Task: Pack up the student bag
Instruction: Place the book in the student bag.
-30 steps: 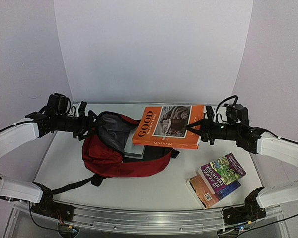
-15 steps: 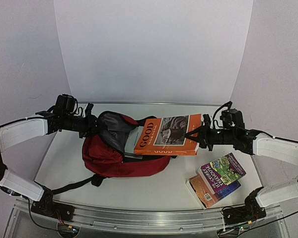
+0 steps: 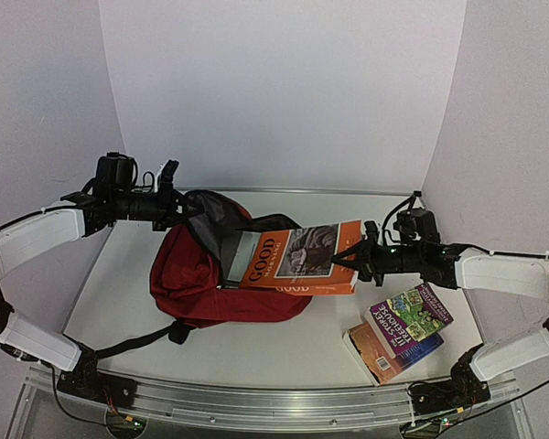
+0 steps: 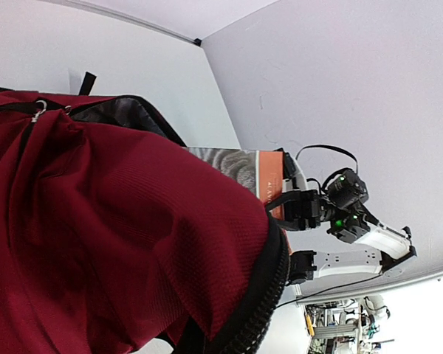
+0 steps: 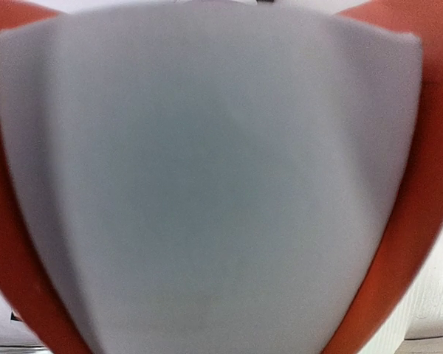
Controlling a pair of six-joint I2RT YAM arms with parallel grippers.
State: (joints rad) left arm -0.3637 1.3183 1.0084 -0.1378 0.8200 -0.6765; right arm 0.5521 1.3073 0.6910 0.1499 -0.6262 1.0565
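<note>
The student bag [image 3: 197, 291], dark red with a grey lining, lies left of centre with its mouth facing right. My left gripper [image 3: 176, 207] is shut on the bag's upper rim and holds it raised; red fabric [image 4: 96, 221] fills the left wrist view and hides the fingers. An orange book [image 3: 297, 260] titled GOOD is tilted, its left end lower and inside the bag's mouth. My right gripper [image 3: 364, 252] is shut on the book's right edge. The book's grey page edge [image 5: 207, 184] fills the right wrist view, so the fingers are hidden there.
A grey flat item [image 3: 237, 254] lies inside the bag under the orange book. Two more books, a purple one [image 3: 408, 315] on an orange one [image 3: 382, 353], lie at the front right. A black strap [image 3: 133, 346] trails from the bag toward the front left.
My left gripper has shut on the bag's rim and lifted it. The right arm has come down and to the left, bringing the orange book's end into the bag's mouth.
</note>
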